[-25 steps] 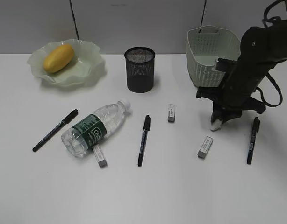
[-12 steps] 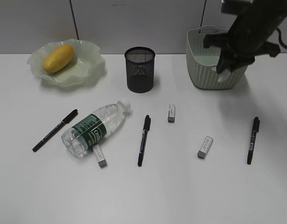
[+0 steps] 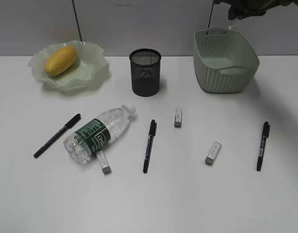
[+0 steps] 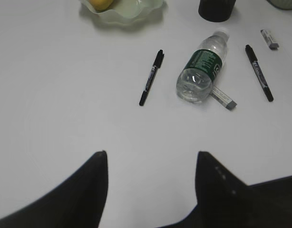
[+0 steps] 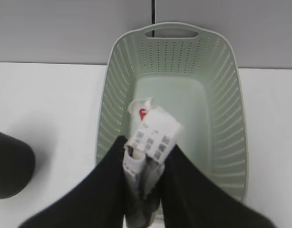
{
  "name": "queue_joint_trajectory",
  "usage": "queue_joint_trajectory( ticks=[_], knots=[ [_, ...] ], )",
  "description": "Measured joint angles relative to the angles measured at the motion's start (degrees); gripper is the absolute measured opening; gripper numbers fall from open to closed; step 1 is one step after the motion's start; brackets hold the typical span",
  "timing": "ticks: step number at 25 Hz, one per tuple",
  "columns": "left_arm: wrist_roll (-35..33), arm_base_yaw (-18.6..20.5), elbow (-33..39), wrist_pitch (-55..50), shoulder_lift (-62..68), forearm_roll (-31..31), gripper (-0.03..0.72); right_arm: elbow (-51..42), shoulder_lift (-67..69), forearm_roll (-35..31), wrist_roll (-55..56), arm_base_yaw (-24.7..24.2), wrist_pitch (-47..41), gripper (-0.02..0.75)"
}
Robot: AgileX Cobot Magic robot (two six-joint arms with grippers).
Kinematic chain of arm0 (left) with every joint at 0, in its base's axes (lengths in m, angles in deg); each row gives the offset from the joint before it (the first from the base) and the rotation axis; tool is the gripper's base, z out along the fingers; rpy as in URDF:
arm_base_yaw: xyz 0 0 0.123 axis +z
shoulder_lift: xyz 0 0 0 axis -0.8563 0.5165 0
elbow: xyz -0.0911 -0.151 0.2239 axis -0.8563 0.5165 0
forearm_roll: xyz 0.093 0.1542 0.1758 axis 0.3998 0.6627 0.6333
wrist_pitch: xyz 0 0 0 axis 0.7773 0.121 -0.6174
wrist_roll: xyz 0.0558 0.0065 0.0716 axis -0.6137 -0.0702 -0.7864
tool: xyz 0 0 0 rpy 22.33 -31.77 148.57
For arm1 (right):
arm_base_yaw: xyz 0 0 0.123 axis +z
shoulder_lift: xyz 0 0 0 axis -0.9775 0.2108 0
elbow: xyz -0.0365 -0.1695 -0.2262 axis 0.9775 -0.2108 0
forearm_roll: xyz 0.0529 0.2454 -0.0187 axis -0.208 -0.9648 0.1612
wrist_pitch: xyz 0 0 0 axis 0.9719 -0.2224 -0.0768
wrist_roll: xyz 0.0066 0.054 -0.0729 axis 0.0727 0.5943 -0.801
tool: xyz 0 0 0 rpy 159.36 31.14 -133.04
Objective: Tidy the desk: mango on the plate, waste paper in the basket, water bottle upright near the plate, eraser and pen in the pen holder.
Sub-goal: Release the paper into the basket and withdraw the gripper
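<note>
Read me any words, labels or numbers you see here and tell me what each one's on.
None reads clearly.
Water bottle dark green label: white lettering, too blurred.
Waste paper in the right gripper: printed lines and a red mark, too small.
Pens and erasers: print too small.

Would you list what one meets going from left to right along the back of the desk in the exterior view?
Plate holding the mango → pen holder → basket, with the right gripper above it at the top edge of the view.
</note>
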Motion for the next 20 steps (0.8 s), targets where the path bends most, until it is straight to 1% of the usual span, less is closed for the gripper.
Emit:
queue_joint_trajectory(
  ticks=[5, 7, 8, 10, 12, 14, 16, 20],
  knots=[
    [0.0, 0.0, 0.0, 0.0, 0.0, 0.0, 0.444, 0.0, 6.96, 1.82, 0.21, -1.34, 6.59, 0.202],
    [0.0, 0.0, 0.0, 0.0, 0.0, 0.0, 0.444, 0.0, 9.47, 1.93, 0.21, -1.81, 8.71, 0.235],
    [0.0, 0.0, 0.0, 0.0, 0.0, 0.0, 0.444, 0.0, 10.57, 1.98, 0.21, -1.89, 9.47, 0.268],
    [0.0, 0.0, 0.0, 0.0, 0.0, 0.0, 0.444, 0.0, 12.06, 2.04, 0.27, -2.1, 10.41, 0.393],
    [0.0, 0.0, 0.0, 0.0, 0.0, 0.0, 0.444, 0.0, 12.83, 2.04, 0.31, -2.1, 11.2, 0.538],
    [0.0, 0.0, 0.0, 0.0, 0.0, 0.0, 0.444, 0.0, 13.05, 2.04, 0.31, -2.1, 11.87, 0.615],
    [0.0, 0.0, 0.0, 0.0, 0.0, 0.0, 0.444, 0.0, 13.05, 2.04, 0.31, -2.1, 11.75, 0.633],
    [0.0, 0.0, 0.0, 0.0, 0.0, 0.0, 0.444, 0.06, 11.14, 2.04, 0.26, -2.1, 6.15, 0.605]
  ],
)
